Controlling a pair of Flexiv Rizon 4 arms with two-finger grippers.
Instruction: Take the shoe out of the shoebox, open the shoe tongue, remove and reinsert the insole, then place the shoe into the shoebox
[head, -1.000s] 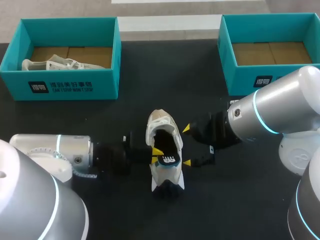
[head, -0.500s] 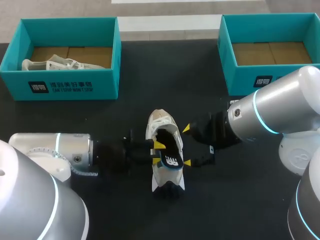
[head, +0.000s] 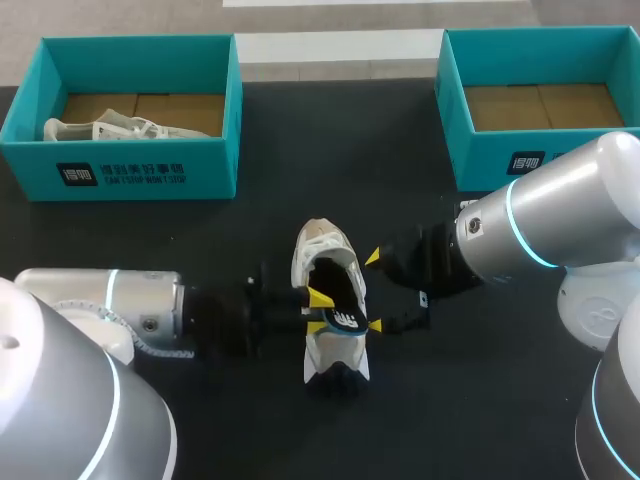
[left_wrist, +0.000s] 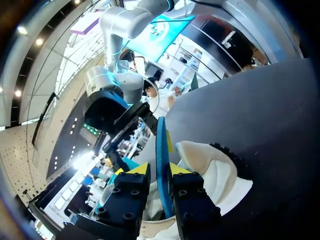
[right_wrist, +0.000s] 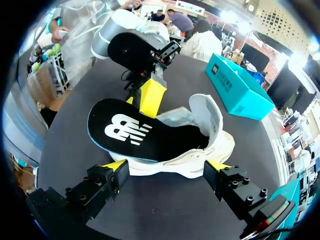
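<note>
Tabletop (head: 250, 240), black, carries two teal shoeboxes. The left shoebox (head: 120, 170) holds another pale shoe (head: 110, 128); the right shoebox (head: 480, 160) shows only its cardboard floor. Nearer to us, the white shoe (head: 322, 245) lies on the tabletop, well apart from both boxes. We judge it light, with a soft upper that would buckle if squeezed, so its firmer sole edge and side wall are the places to steady it. Our right jaws are released and spread wide, both tips at the shoe's side along its length, not clamping it. The black insole (head: 340, 320) sits half in the shoe, its printed end raised clear. We judge it thin, bendy and easily creased, best pinched by an edge near that free end. Our left jaws are clenched there, grasping the insole's teal rim between them.
</note>
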